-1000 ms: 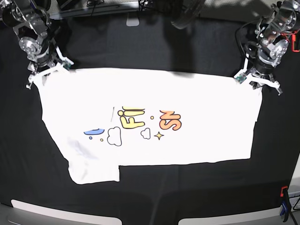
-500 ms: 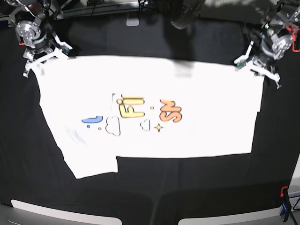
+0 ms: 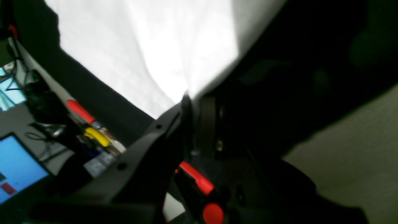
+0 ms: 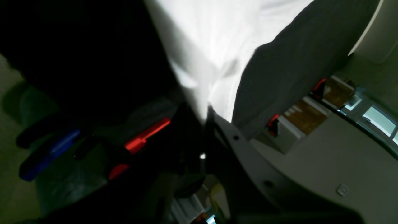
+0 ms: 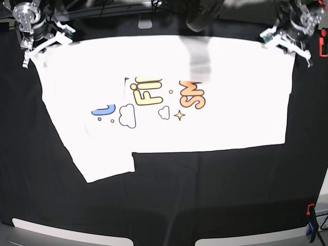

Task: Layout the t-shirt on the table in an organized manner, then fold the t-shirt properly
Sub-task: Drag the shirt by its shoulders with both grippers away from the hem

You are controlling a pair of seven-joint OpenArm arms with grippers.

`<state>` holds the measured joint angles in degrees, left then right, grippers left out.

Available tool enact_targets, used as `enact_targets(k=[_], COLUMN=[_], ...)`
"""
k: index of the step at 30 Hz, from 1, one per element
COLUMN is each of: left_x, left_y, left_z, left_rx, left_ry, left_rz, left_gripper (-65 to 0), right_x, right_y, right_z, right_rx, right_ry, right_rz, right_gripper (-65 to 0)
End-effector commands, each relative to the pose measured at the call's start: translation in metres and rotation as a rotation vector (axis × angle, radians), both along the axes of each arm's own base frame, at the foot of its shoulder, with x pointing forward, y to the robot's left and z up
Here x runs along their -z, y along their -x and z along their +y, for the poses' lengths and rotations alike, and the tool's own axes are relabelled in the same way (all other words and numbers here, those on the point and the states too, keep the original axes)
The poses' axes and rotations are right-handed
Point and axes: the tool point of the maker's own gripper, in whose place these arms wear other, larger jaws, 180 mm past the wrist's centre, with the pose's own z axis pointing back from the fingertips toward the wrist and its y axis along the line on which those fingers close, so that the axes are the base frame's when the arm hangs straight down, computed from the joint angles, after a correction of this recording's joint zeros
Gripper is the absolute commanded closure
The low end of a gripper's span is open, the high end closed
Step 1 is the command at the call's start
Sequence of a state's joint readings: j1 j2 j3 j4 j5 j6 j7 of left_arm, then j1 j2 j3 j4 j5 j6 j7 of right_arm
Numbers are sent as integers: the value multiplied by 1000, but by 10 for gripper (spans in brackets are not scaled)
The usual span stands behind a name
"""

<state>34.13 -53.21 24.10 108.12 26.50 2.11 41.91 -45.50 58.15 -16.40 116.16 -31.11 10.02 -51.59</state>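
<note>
At ten o'clock in the base view, right gripper (image 5: 32,45), pale jaws clamped tight on a top corner of the t-shirt (image 5: 169,133); same pinch in the right wrist view (image 4: 203,119), soft white cloth gathered to a point between dark fingers. Across the middle, smooth white cotton held up by its two top corners, spread broad and roughly rectangular over the table (image 5: 205,205), one short sleeve sticking out at seven o'clock. Printed front facing out: blue swoosh, outlined clouds, puffy yellow and orange letters, small star. Behind and below, matte black cloth, faintly wrinkled. At two o'clock, left gripper (image 5: 287,40), likewise clenched on the other top corner; left wrist view (image 3: 189,99) blurred, white fabric funnelling into the closed black jaws.
</note>
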Motion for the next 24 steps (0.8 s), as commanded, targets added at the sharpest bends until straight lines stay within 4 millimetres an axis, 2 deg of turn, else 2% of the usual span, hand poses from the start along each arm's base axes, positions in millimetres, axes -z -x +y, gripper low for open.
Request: enact_targets(k=[1, 8, 24], left_x=[-9, -8, -8], left_y=[-3, 14, 14], left_z=[5, 8, 9], left_rx=[5, 24, 20], left_ry=[-28, -70, -73], left_rz=[-36, -17, -16], left_gripper=[0, 0, 0], right_x=[-8, -9, -6], right_y=[-4, 8, 11], right_z=[-5, -12, -10], right_rx=[-4, -19, -38], right_ry=[32, 83, 78], right_rz=[-23, 9, 38], right_gripper=[0, 0, 0])
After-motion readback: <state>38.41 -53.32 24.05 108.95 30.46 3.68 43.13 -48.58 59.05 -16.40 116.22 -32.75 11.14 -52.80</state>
